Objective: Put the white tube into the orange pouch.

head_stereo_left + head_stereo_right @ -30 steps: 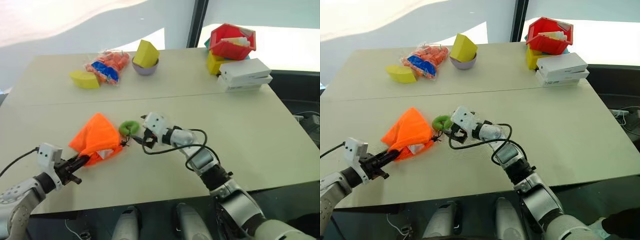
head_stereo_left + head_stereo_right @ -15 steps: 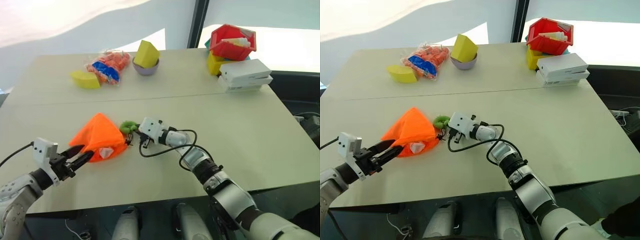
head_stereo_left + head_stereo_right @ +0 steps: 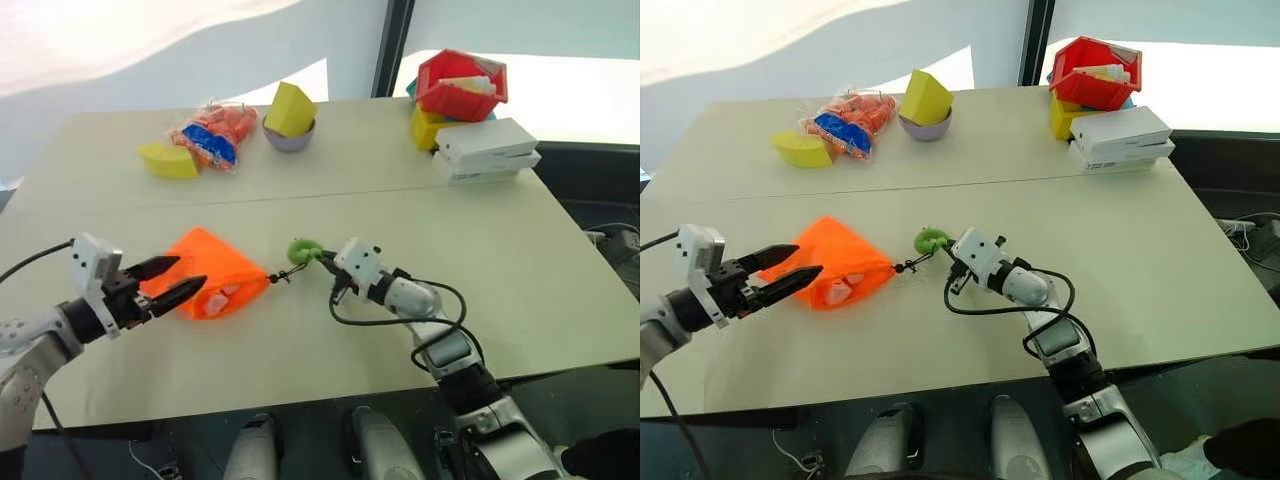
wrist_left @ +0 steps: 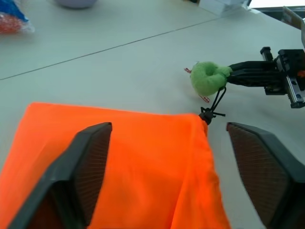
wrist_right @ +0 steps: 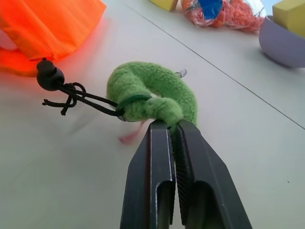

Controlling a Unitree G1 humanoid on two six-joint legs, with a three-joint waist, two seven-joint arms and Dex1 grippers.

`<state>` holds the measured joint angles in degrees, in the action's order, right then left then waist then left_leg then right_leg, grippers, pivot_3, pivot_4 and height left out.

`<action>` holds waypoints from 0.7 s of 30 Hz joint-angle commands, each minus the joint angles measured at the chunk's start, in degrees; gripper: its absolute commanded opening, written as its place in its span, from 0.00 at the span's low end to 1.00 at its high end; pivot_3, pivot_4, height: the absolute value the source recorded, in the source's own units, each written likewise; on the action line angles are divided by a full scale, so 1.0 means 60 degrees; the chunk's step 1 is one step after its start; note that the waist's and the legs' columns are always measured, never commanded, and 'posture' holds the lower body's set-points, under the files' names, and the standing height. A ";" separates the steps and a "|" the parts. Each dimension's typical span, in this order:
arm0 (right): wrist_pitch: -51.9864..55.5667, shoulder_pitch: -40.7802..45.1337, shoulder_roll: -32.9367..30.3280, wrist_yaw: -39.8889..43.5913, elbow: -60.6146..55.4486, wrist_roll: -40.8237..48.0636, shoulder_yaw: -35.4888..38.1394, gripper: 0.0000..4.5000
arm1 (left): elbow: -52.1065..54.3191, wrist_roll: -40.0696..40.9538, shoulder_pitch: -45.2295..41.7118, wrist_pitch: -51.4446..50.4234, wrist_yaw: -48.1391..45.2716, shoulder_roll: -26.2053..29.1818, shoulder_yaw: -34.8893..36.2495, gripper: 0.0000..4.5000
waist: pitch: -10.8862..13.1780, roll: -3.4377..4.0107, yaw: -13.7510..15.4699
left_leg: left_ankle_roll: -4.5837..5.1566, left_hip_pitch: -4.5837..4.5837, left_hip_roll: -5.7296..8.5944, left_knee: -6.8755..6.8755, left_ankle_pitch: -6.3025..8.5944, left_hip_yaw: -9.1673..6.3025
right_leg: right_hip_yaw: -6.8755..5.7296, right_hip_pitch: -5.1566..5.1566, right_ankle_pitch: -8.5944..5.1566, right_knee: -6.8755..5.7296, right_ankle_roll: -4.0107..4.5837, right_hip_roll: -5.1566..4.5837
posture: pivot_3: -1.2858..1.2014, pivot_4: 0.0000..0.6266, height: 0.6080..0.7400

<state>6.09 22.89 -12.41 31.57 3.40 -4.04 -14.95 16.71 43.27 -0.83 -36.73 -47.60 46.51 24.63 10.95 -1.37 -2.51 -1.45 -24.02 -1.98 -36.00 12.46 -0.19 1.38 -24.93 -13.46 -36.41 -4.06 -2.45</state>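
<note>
The orange pouch [image 3: 215, 281] lies on the table in front of me, left of centre. A thin black cord runs from its right corner to a fuzzy green ring [image 3: 303, 250]. My right gripper [image 3: 323, 263] is shut on that ring, and the right wrist view shows the fingertips [image 5: 162, 131] pinching the fuzz. My left gripper [image 3: 187, 274] hovers open just above the pouch's left end and holds nothing. A small whitish patch [image 3: 837, 290] shows at the pouch's near edge. I cannot tell whether it is the white tube.
At the back left are a clear bag of orange and blue items [image 3: 212, 132] and a yellow wedge [image 3: 168, 160]. A purple bowl holding a yellow block [image 3: 290, 128] stands beside them. A red bin [image 3: 463, 83] and stacked white boxes [image 3: 488, 150] fill the back right corner.
My right gripper shut on the green ring and drew it right, stretching the cord. My left gripper let go of the pouch, opened and rose. The pouch's right corner now lies farther right.
</note>
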 commanded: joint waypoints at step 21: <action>0.2865 -0.0640 -0.0015 -0.0032 -0.2725 0.2237 0.1438 0.00 | -0.2263 -0.3586 -0.3046 0.4044 -0.1418 -0.0919 -0.3523 0.97 | -0.0001 -0.0007 0.0034 | 0.0001 -0.0001 0.0012 -0.0010 -0.0001 0.0003 | 0.0000 0.0030 -0.0006 0.0014 -0.0025 -0.0017 | 0.52 0.24 1.00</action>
<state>22.32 18.86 -12.41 31.13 -9.23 7.32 -7.52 -0.10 22.76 -19.72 -14.84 -56.95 41.26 2.62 10.95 -1.41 -2.30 -1.44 -24.03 -1.91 -36.07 12.45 -0.16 1.38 -24.74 -13.49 -36.33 -4.20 -2.56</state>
